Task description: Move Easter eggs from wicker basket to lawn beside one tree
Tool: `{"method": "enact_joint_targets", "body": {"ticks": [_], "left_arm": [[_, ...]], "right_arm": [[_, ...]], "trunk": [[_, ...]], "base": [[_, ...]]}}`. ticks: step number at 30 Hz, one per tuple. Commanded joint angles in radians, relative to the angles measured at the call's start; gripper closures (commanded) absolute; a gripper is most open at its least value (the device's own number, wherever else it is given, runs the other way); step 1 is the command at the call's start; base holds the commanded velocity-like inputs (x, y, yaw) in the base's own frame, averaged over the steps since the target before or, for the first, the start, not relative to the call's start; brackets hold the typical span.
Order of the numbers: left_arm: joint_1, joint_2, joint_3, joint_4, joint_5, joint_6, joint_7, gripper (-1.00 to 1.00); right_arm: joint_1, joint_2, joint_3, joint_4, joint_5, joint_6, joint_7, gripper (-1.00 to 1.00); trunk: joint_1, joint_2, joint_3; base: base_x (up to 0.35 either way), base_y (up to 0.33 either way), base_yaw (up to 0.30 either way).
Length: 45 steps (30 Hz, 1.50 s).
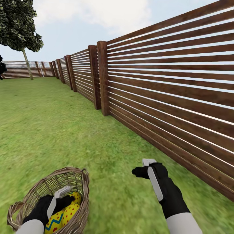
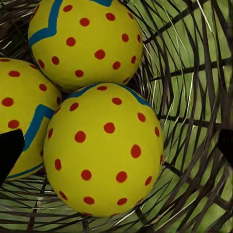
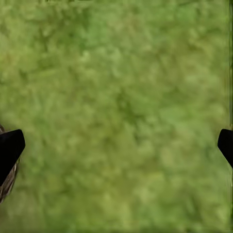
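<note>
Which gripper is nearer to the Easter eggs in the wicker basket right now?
Left. The left gripper is down inside the wicker basket, open just above the Easter eggs. The right gripper hangs open over bare lawn beside the basket.

The lawn (image 1: 48, 130) (mottled green) bears the wicker basket (image 1: 78, 182).

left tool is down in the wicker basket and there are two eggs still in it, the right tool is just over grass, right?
Not quite: the left wrist view shows three Easter eggs in the wicker basket, not two. The rest holds: the left tool is inside it, and the right tool hangs over bare lawn.
</note>
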Motion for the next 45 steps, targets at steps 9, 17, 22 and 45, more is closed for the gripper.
{"method": "enact_joint_targets", "body": {"ticks": [9,17,22,45], "left_arm": [[0.05,-0.016,-0.039,-0.052,-0.009,-0.031,-0.015,-1.0],[0.069,-0.016,-0.039,-0.097,-0.009,-0.031,-0.015,-1.0],[0.069,-0.016,-0.039,-0.125,-0.009,-0.031,-0.015,-1.0],[-0.016,0.013,0.02,0.012,-0.013,-0.07,0.002,-1.0]], "right_arm": [[0.05,-0.011,0.004,0.014,-0.013,-0.002,-0.016,-1.0],[0.086,-0.011,0.004,0.014,-0.013,-0.002,-0.016,-1.0],[0.086,-0.011,0.004,0.014,-0.013,-0.002,-0.016,-1.0],[0.227,-0.016,0.008,-0.183,-0.019,-0.049,-0.008,-1.0]], "trunk": [[0.0,0.0,-0.001],[0.0,0.0,-0.001],[0.0,0.0,-0.001],[0.0,0.0,-0.001]], "base": [[0.0,0.0,0.0],[0.0,0.0,0.0],[0.0,0.0,0.0],[0.0,0.0,0.0]]}}
